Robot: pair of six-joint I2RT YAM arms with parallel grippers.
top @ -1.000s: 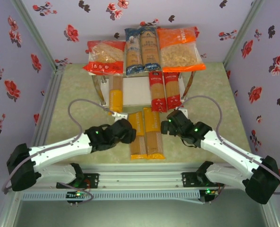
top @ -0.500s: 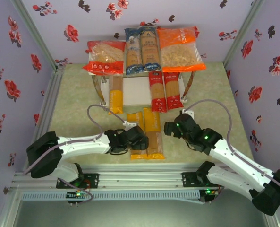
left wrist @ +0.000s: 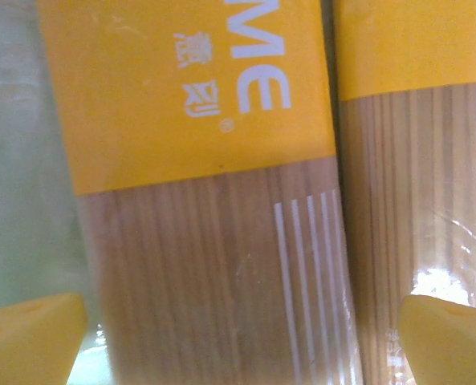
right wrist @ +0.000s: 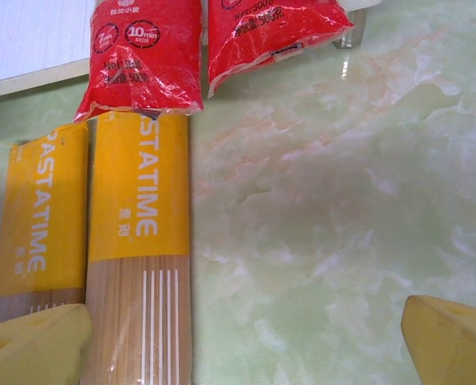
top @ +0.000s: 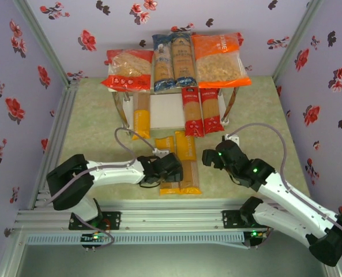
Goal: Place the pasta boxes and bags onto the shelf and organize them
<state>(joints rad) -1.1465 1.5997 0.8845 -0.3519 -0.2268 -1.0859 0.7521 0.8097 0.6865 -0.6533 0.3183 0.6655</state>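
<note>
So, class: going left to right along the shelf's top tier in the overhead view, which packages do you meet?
Red-ended clear bag, first blue spaghetti pack, second blue spaghetti pack, orange bag.

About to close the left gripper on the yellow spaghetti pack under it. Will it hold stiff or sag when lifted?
The yellow spaghetti pack will likely be stiff: straight dry strands fill it tightly. Its glossy film shows glare, so it may slip in the open left gripper. Being long, it could tip if gripped off-centre.
</note>
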